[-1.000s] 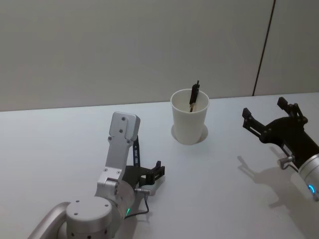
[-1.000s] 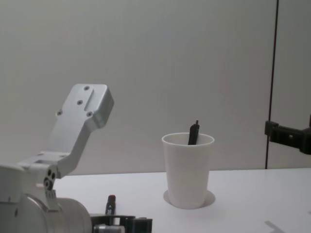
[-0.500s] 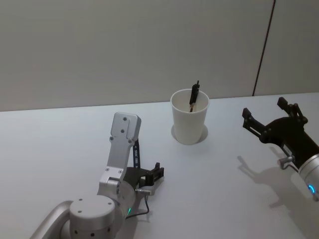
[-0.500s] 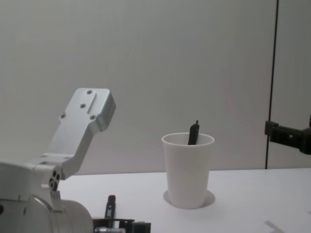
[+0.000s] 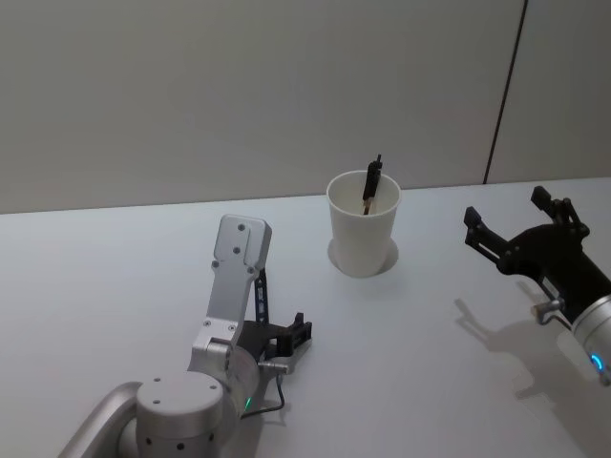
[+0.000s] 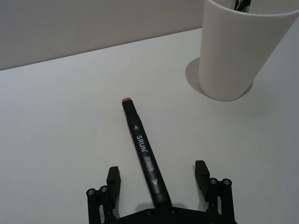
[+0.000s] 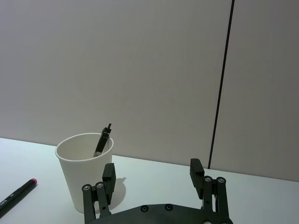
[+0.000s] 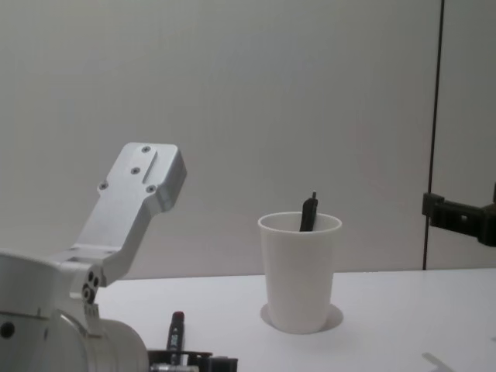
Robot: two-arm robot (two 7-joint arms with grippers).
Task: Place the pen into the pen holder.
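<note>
Pen (image 6: 145, 156), a black marker with a red end cap, was found lying flat on the white counter (image 6: 56, 107), its red end pointed away from the left end effector (image 6: 157, 169). The pen holder (image 6: 233, 51), a white paper cup, was stood near the marker but apart from it, and a second dark pen (image 5: 372, 179) was seen leaning inside it with its top above the rim. The left end effector was held low over the counter with its fingers spread wide, one on each side of the marker's rear end and neither touching the barrel, so nothing was gripped. That straddling placement was judged to be a set-up for closing across the barrel, and the grasp was taken as the step in hand, not yet made. The left arm was folded sharply, its silver link (image 5: 234, 277) raised above the counter and the wrist bent down and forward so that the end effector was aimed along the marker. The right end effector (image 7: 153, 168) was held above the counter to the right of the cup, well apart from it, its fingers likewise released and empty. It was judged to be parked, kept out of the path between marker and cup.
</note>
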